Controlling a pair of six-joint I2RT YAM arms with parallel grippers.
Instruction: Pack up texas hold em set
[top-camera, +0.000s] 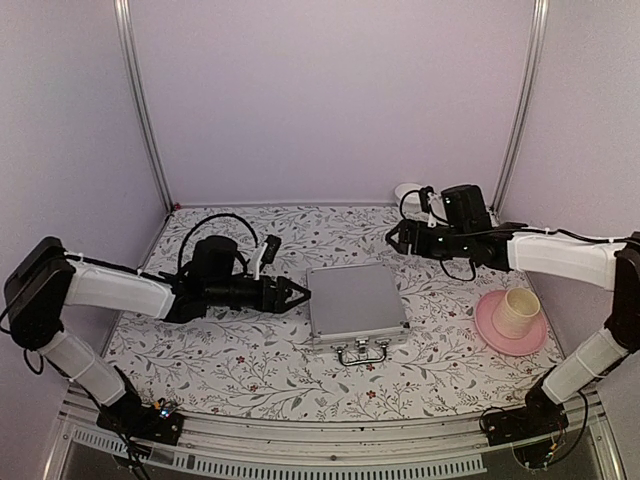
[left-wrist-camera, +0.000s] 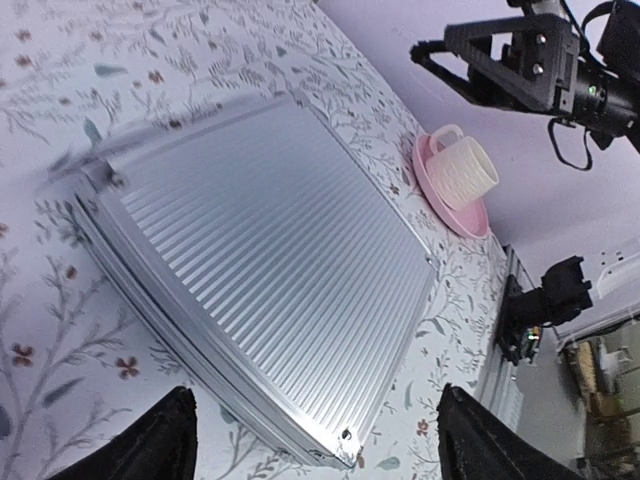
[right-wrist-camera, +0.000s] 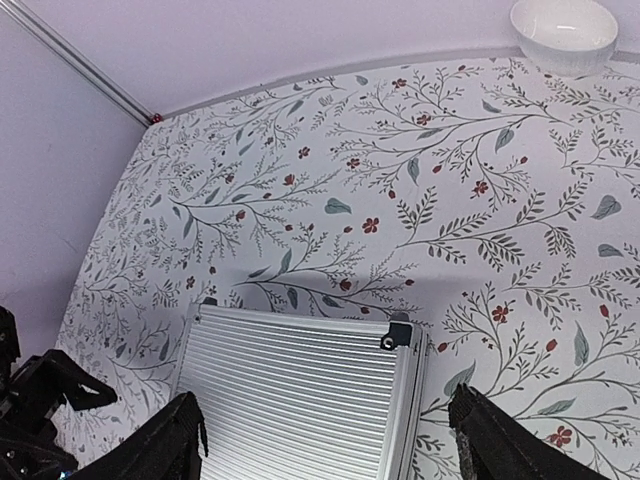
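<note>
The silver aluminium briefcase (top-camera: 355, 304) lies shut and flat in the middle of the floral cloth, its handle (top-camera: 362, 350) toward the near edge. It fills the left wrist view (left-wrist-camera: 270, 260) and shows in the right wrist view (right-wrist-camera: 290, 390). My left gripper (top-camera: 300, 295) is open and empty, just left of the case. My right gripper (top-camera: 393, 238) is open and empty, raised behind the case's far right corner. Cards, chips and the button are not in view.
A cream cup (top-camera: 517, 311) stands on a pink plate (top-camera: 490, 325) at the right; it also shows in the left wrist view (left-wrist-camera: 462, 172). A small white bowl (top-camera: 407, 191) sits at the back wall, seen too in the right wrist view (right-wrist-camera: 563, 32).
</note>
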